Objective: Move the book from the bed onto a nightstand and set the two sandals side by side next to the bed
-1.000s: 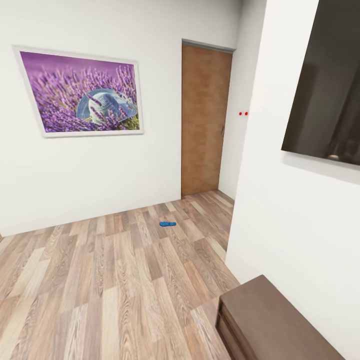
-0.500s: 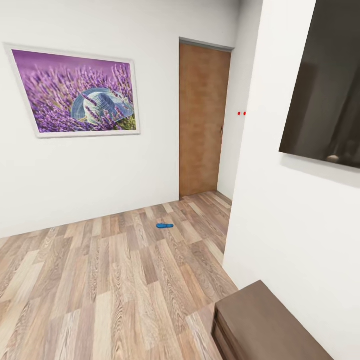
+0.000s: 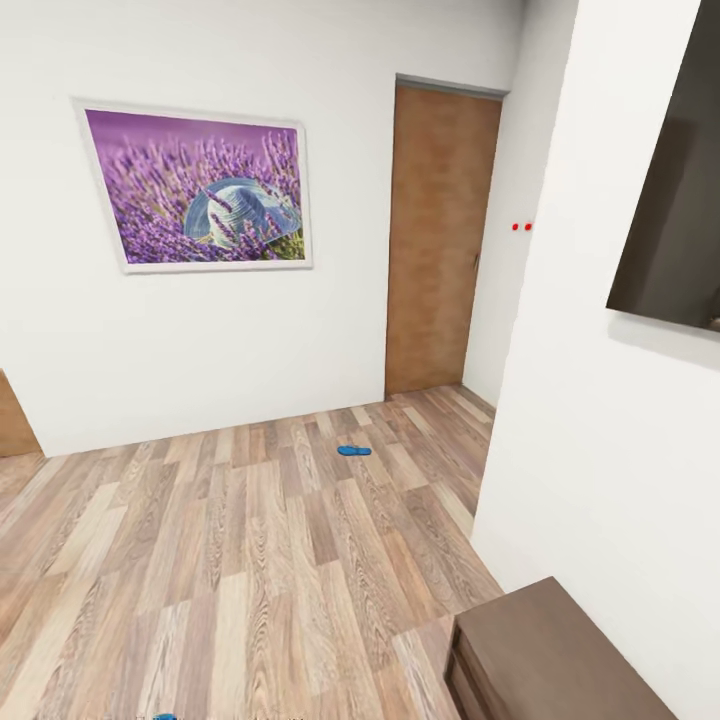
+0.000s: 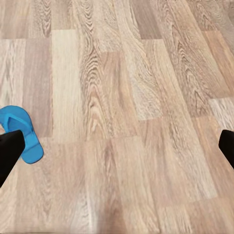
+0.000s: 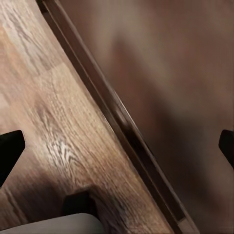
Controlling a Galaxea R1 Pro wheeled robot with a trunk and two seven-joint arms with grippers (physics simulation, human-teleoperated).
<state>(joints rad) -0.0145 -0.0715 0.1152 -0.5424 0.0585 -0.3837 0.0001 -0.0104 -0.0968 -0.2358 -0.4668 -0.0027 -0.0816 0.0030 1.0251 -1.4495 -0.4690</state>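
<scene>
The left claw (image 4: pixel 117 146) was wide open over the floor (image 4: pixel 126 97), with one sandal (image 4: pixel 22 131) by its finger. The right claw (image 5: pixel 117 146) was wide open above a cabinet (image 5: pixel 180 87). Another sandal (image 3: pixel 353 451) lay far ahead, near the door (image 3: pixel 440 240).

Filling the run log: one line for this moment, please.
phase: travelling | far sandal: on floor near door | near sandal: by left hand, ungrasped | hands: open
</scene>
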